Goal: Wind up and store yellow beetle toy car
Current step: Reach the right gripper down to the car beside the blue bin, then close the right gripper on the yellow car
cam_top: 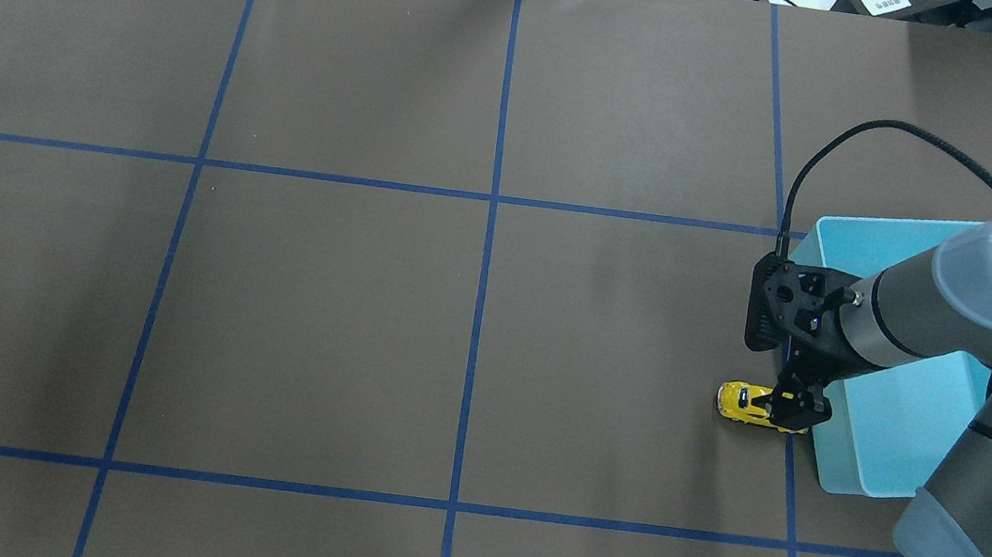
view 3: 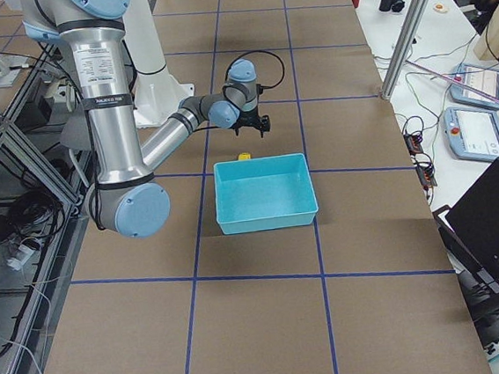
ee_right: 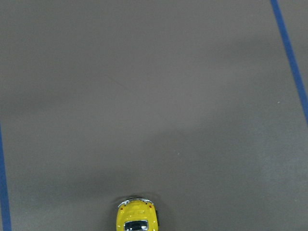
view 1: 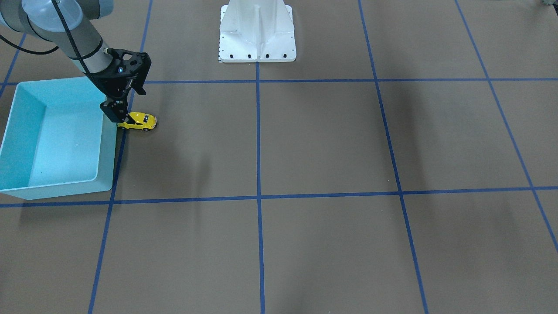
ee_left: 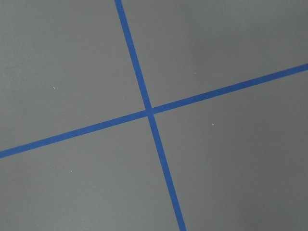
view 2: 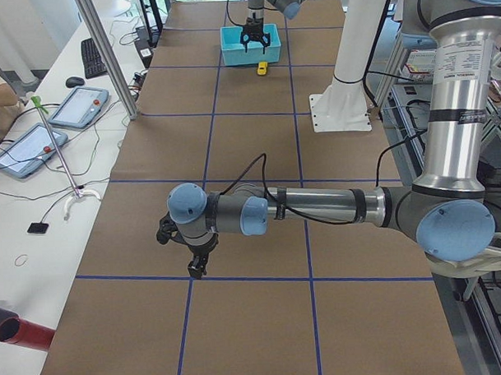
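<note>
Low, the right end effector (cam_top: 797, 410) hangs spread above the glossy, rounded yellow beetle toy car (cam_top: 741, 401).

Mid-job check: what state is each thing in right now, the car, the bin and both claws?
Car: on its wheels on the table, just outside the bin, not stored.
Bin: upright, empty.
Right claw: still above the car, looks open.
Left claw: hangs over bare table, far from the car; open or shut cannot be told.
</note>
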